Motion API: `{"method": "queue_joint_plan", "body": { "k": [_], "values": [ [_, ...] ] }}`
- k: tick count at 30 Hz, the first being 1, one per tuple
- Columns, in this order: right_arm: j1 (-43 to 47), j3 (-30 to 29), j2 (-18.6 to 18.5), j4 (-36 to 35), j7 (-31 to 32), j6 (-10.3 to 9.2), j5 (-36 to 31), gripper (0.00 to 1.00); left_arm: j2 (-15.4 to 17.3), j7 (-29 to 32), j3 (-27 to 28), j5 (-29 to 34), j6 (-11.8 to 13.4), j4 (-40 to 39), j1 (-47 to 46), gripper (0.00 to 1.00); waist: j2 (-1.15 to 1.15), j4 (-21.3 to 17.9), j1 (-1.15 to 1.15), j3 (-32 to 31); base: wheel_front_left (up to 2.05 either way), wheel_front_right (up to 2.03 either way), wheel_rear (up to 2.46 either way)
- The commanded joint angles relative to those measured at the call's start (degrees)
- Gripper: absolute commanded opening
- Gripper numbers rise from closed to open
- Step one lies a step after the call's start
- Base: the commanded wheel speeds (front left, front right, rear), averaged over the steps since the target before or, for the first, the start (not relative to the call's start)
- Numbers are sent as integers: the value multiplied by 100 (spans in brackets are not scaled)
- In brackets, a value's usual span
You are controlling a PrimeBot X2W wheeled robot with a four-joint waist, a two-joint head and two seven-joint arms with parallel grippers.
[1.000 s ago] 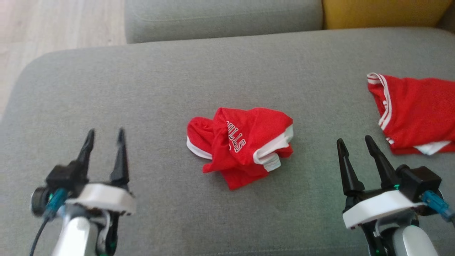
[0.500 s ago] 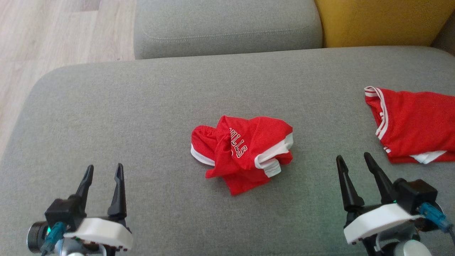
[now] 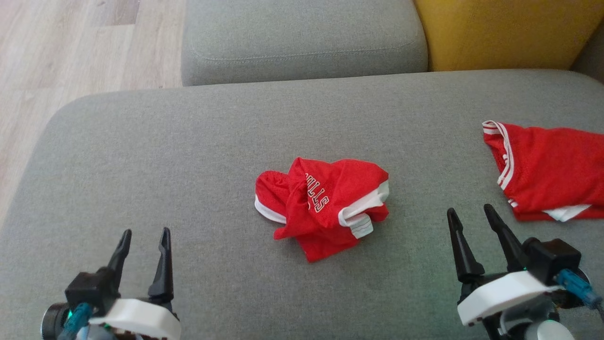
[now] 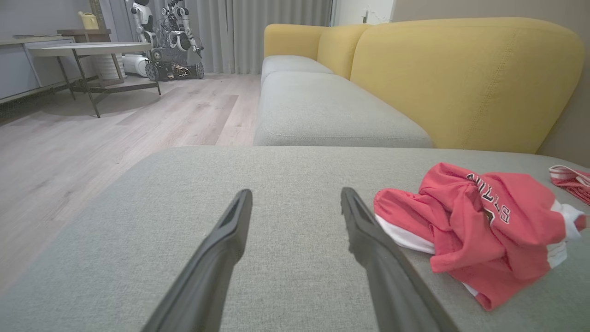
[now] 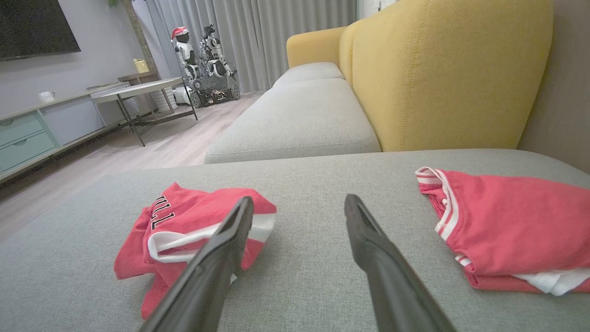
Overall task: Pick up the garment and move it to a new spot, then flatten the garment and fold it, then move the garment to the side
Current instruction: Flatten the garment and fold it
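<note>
Red mesh garment point(image 3: 323, 208), crumpled in a heap at the middle of the grey sofa seat point(image 3: 188, 141), white trim and part of a lettered crest uppermost. Untouched, lying between the two tools. Left gripper point(image 3: 146, 231) low at the near left, spread wide, holding nothing, well apart from the cloth. Right gripper point(image 3: 470, 208) low at the near right, likewise wide and empty, sitting between the heap and a second red garment point(image 3: 547, 170) spread flatter at the far right.

Pick-up stage by the look of it, not yet begun. Probably best done by coming down on a raised ridge, perhaps the white-banded fold on the heap's right side. Pinch through a layer or two only, then lift straight up to let the rest hang free. Worth steering clear of the second red piece, same colour and easy to mistake. Soft upholstery beneath, so press lightly to avoid catching the seat fabric.

Hard to tell front from back, or to place neck and armholes. Lettering half buried in folds. Underside of the heap hidden. Second garment cut off at the head view's right edge.
</note>
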Motion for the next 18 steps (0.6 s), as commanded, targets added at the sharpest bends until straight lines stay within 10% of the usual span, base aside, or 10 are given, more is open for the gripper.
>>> {"method": "queue_joint_plan", "body": {
  "k": [1,18],
  "values": [
    [-85,106,-25,-250,8,-5,-26,100,112,-18,181,-32,2,-220,-218,100,0,0,0,5,0,0,0],
    [-85,127,-25,-265,64,-5,-36,100,103,-53,103,-97,32,-252,-242,100,0,8,0,59,0,0,0]
  ]
}}
